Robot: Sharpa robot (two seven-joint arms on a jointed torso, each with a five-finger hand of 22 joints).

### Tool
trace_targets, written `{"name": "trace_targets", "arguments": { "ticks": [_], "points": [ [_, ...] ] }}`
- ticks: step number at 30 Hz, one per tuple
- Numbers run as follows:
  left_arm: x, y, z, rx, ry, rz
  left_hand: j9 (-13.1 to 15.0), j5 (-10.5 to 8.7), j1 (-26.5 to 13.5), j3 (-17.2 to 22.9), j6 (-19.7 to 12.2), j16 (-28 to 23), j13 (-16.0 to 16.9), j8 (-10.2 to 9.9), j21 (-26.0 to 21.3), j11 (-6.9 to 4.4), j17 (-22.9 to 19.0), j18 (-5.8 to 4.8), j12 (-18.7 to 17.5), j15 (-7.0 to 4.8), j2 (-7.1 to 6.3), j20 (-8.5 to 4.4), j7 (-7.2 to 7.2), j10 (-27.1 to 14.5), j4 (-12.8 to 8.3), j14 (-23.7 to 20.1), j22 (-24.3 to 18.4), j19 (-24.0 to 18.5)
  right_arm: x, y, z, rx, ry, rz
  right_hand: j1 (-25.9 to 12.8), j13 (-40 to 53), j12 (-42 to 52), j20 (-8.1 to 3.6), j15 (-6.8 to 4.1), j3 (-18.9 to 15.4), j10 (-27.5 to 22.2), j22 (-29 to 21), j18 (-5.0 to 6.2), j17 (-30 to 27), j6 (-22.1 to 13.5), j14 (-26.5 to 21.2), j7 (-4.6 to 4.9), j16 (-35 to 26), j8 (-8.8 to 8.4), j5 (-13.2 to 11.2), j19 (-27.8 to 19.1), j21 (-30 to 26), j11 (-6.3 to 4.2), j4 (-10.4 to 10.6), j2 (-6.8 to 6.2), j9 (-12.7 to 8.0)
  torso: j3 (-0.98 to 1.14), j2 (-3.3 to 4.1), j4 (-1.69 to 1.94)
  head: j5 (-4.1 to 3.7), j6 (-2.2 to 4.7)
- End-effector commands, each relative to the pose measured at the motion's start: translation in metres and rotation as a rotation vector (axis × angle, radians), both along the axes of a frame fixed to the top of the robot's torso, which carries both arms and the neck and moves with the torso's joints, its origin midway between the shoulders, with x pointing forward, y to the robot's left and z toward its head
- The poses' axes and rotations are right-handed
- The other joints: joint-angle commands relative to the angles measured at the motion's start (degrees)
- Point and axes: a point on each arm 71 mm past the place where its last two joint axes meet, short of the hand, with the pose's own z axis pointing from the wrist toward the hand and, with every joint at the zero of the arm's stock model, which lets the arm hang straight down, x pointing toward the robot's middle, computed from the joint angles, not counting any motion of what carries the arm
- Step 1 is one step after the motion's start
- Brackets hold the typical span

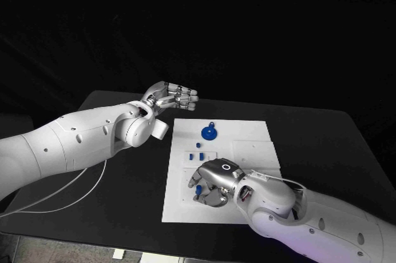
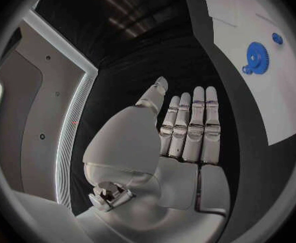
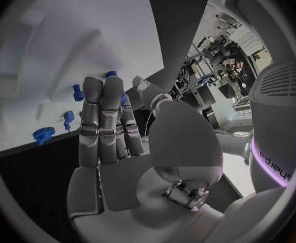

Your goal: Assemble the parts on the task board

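Note:
The white task board (image 1: 248,138) lies in the middle of the black table. A blue gear (image 1: 209,132) sits near its far left part, also seen as the gear (image 2: 257,58) and the gear (image 3: 43,135). Small blue parts (image 1: 196,155) lie below it. My right hand (image 1: 216,183) is above the board's near left part. Its thumb and fingers close round a small blue part (image 3: 123,98), which they mostly hide. My left hand (image 1: 171,97) hovers beyond the board's far left corner, fingers straight and together (image 2: 188,127), holding nothing.
Another small blue part (image 1: 199,144) lies between the gear and the pair of parts. Bare black table (image 1: 321,137) stretches to the right of the board. A white cable (image 1: 82,186) hangs under my left arm.

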Motion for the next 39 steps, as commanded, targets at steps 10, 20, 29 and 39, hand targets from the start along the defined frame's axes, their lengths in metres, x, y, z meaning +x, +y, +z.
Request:
{"name": "trace_targets", "arguments": {
  "ticks": [10, 20, 29, 39],
  "points": [
    [0.000, -0.001, 0.001, -0.011, 0.001, -0.013, -0.03, 0.03, -0.16, -0.07, -0.30, -0.12, -0.04, 0.18, 0.49, 0.04, 0.04, -0.06, -0.13, -0.07, 0.70, 0.19, 0.01, -0.31, -0.36, -0.51, -0.31, -0.19, 0.005, -0.014, 0.026, 0.253, 0.010, -0.048, -1.88, 0.12, 0.23, -0.15, -0.19, -5.12, 4.78, -0.37, 0.37, -0.32, -1.80, 0.13, 0.70, -0.12, 0.11, 1.83, 1.53, -1.78, -1.26, 6.94, 1.01, -0.06, -0.01, -0.03, -0.09, -0.53, 0.53],
    [0.000, 0.002, 0.001, -0.017, 0.006, -0.002, -0.02, -0.03, -0.24, -0.17, -0.30, -0.11, -0.04, 0.21, 0.50, 0.03, 0.06, -0.07, -0.12, -0.08, 0.61, 0.18, 0.00, -0.24, -0.32, -0.45, -0.33, -0.18, 0.042, -0.061, 0.051, 0.318, 0.176, -0.139, -2.36, 3.89, 0.77, -2.39, -2.20, -8.86, 18.09, -1.94, -2.07, -0.52, 2.27, 0.02, -0.57, -1.70, 0.24, 6.52, 1.48, -4.95, -4.75, 8.56, 2.52, 0.41, -0.13, -0.26, -0.15, -1.95, 2.30],
    [0.000, 0.004, 0.000, -0.031, 0.014, 0.001, -0.02, -0.24, -0.24, -0.21, -0.21, -0.09, -0.04, 0.23, 0.52, -0.32, 0.09, -0.22, -0.12, -0.25, 0.67, 0.09, -0.10, 0.88, -0.19, -0.08, -0.40, -0.23, 0.082, -0.138, 0.049, 0.313, 0.398, -0.352, -1.56, 41.08, 25.72, -4.16, -3.67, -16.93, 12.17, 2.96, -4.32, 8.43, 3.66, -0.61, -1.66, 4.02, 0.26, 8.90, 2.34, 5.99, -7.09, 7.48, 5.61, 3.24, -0.19, -0.62, -0.51, -3.62, 1.79],
    [0.000, 0.011, 0.000, -0.031, 0.012, 0.010, -0.02, -0.40, -0.46, -0.15, -0.27, -0.08, -0.05, 0.19, 0.63, -0.87, 0.11, -0.53, -0.16, -0.57, 0.55, -0.23, -0.28, 2.69, 0.15, 0.60, -0.44, -0.08, 0.082, -0.196, 0.038, 0.087, 0.582, -0.517, -3.10, 63.67, 48.64, -4.14, -3.67, -17.31, 13.53, 6.79, -4.71, 32.10, 3.29, -1.11, -2.16, 14.25, 0.10, 10.30, 1.84, 24.59, -7.23, 11.18, 6.28, 7.50, -0.14, -0.57, -0.66, -5.35, 1.04]
  ]
}}
